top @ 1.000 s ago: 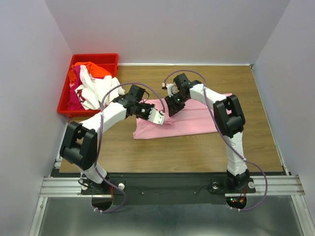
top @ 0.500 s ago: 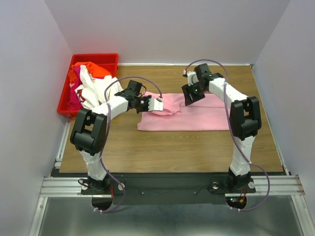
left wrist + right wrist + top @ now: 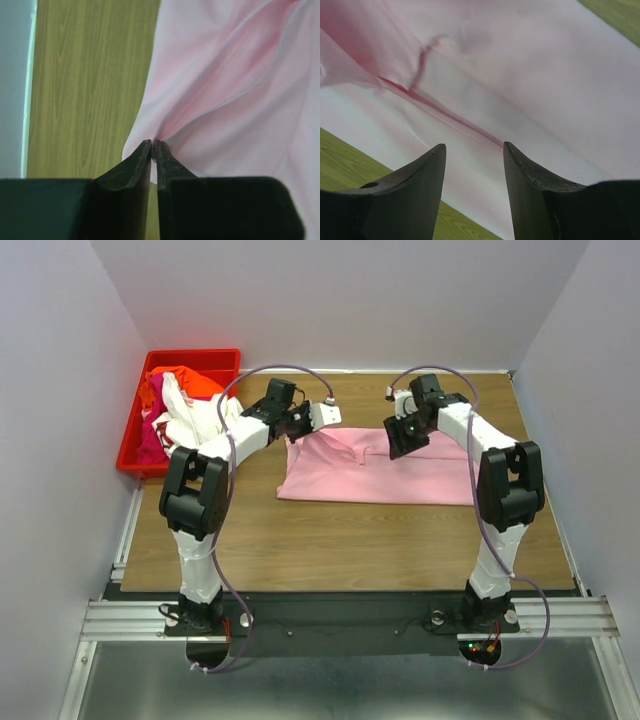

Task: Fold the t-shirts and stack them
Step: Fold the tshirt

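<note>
Pink t-shirt [image 3: 400, 480] lies spread on the counter [image 3: 350, 540], centre of the frame. Left fingers [image 3: 134, 167] are pressed together, pinching the shirt's upper-left edge, cloth bunched at the tips. Right fingers [image 3: 417, 182] are spread, just above the shirt's upper middle, gripping nothing. Other shirts [image 3: 180, 415] are heaped in the red bin [image 3: 195, 354], upper left.
</note>
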Available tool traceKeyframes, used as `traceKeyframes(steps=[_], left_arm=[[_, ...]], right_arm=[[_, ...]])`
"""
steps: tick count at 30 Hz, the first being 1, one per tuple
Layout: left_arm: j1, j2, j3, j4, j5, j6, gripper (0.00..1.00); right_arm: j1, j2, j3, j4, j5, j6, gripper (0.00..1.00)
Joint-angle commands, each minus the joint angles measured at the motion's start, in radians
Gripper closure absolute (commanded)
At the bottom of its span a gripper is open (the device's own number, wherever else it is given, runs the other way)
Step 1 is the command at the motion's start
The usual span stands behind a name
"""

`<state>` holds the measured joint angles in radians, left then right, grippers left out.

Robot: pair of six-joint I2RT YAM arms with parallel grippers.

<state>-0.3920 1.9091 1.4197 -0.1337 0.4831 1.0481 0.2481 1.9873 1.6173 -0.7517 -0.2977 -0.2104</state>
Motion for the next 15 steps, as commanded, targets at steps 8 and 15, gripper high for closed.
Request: traceKeyframes(steps=[8,15], left_arm=[[0.018,0.05,0.128,0.016,-0.164,-0.315,0.68],[0.018,0.083,0.148,0.019,-0.147,-0.396,0.68]], right_arm=[[-0.153,-0.211,-0.201,-0.005,0.103,-0.055,0.52],[-0.165,-0.251,-0.341,0.0,0.109,-0.035,0.68]])
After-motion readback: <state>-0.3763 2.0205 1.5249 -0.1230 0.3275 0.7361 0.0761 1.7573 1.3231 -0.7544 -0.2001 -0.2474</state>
